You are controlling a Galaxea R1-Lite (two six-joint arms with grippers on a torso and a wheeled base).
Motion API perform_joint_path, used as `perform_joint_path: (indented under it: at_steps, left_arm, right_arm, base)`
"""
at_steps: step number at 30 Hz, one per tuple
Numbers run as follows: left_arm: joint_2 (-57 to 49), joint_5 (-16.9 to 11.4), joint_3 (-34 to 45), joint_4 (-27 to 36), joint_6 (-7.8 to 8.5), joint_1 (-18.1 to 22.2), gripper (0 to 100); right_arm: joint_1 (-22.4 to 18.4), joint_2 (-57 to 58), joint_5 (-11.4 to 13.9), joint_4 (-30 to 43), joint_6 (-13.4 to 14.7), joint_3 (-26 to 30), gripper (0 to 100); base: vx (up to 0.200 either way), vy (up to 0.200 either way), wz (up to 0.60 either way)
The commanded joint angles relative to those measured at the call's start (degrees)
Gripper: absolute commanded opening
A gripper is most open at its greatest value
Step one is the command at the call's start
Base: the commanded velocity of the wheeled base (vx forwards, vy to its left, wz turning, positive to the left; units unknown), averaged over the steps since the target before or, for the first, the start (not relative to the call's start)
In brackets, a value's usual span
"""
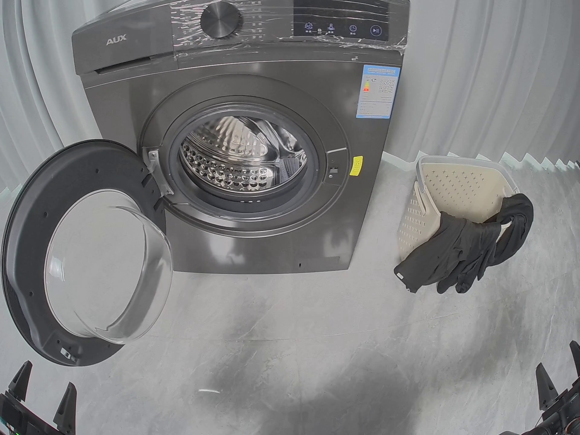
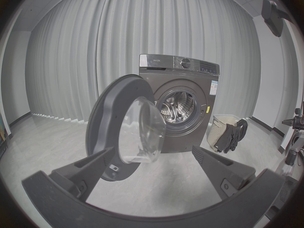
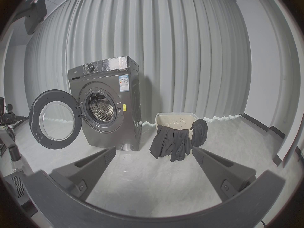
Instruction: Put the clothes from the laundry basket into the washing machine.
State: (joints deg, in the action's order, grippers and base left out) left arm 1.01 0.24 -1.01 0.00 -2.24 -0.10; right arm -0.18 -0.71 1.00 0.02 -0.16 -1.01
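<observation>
2 pairs of jaws gape empty, well apart from clothes [image 1: 460, 250] draped over the laundry basket [image 1: 415, 214].

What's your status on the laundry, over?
Left gripper open, right gripper open. Clothes draped over laundry basket rim, right of washing machine. Door open, left side.

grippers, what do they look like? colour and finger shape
Both are matte dark grey. The left gripper and right gripper each have two wedge-shaped fingers tapering to pointed tips, textured on the inner face, with a round screw near the base.
</observation>
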Motion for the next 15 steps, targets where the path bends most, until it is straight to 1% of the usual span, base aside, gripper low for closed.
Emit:
perform_joint_path:
  at_steps: [1, 7, 15]
  left_arm:
    - [-0.9, 0.0, 1.0, 0.0, -0.04, 0.0, 100]
    - [-0.9, 0.0, 1.0, 0.0, -0.04, 0.0, 100]
    - [-0.9, 0.0, 1.0, 0.0, -0.04, 0.0, 100]
  right_arm:
    - [0.0, 0.7, 0.0, 0.0, 0.0, 1.0, 100]
    - [0.0, 0.7, 0.1, 0.0, 0.0, 1.0, 100]
    - [0.0, 0.7, 0.1, 0.0, 0.0, 1.0, 100]
  base:
    - [0.000, -0.200, 0.00]
    - [0.000, -0.200, 0.00]
    - [0.000, 0.000, 0.00]
